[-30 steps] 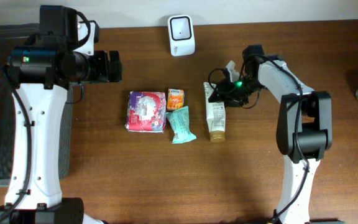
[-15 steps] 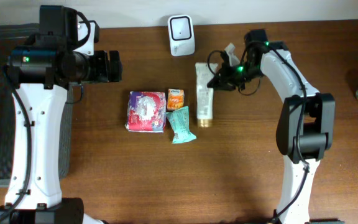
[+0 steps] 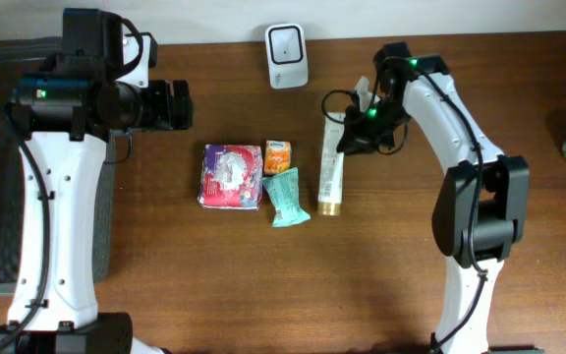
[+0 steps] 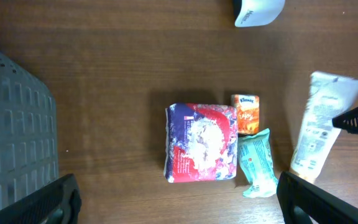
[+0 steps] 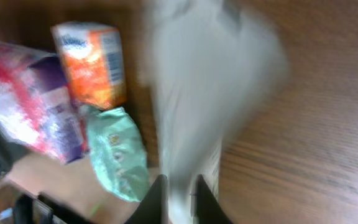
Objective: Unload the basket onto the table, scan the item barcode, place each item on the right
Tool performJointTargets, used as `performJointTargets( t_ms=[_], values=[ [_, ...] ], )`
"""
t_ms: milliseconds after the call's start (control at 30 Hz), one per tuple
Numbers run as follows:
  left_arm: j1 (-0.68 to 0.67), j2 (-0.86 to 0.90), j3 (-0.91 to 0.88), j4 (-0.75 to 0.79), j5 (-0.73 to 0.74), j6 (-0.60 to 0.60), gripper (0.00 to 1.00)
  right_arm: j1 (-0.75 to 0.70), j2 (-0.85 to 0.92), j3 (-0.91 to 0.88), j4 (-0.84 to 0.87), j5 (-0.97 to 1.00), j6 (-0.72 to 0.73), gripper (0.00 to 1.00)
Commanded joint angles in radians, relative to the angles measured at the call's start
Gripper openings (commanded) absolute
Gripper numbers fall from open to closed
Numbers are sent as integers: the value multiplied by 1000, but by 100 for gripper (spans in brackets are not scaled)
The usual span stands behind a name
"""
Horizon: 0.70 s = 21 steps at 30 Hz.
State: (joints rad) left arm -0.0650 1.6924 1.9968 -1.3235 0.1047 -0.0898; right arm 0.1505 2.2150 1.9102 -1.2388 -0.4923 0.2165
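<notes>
Shifted since half a second ago: tube (image 3: 331, 175), now a little further from the scanner (image 3: 287, 42), cap toward the front edge.

- Position: just right of the green packet (image 3: 286, 196) and orange box (image 3: 278, 154). Whether it rests on the table (image 3: 411, 275) or is lifted, I cannot tell.
- Handling: likely light, soft-walled and slick. The body would squash, so the flat crimped end is the firmest hold.
- Right tool (image 3: 345, 141): narrow, at the tube's side edge, below that crimped end. The wrist view is blurred.
- Left tool (image 3: 180, 104): wide, empty, well apart.
- Room: bare wood toward the scanner and to the right, goods crowding the left.
</notes>
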Motion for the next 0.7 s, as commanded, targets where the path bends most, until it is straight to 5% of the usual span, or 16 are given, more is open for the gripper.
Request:
performJointTargets(
  t_ms=[0, 100, 167, 300, 667],
  values=[
    [3, -16, 1, 2, 10, 9, 99, 22, -11, 10, -14, 135, 62, 37],
    [3, -16, 1, 2, 10, 9, 99, 47, 11, 5, -11, 148, 62, 48],
    [3, -16, 1, 2, 10, 9, 99, 60, 23, 2, -11, 190, 65, 77],
    [3, -16, 1, 2, 10, 9, 99, 50, 29, 1, -22, 240, 122, 93],
    [3, -16, 1, 2, 10, 9, 99, -111, 31, -110, -75, 36, -2, 98]
  ],
)
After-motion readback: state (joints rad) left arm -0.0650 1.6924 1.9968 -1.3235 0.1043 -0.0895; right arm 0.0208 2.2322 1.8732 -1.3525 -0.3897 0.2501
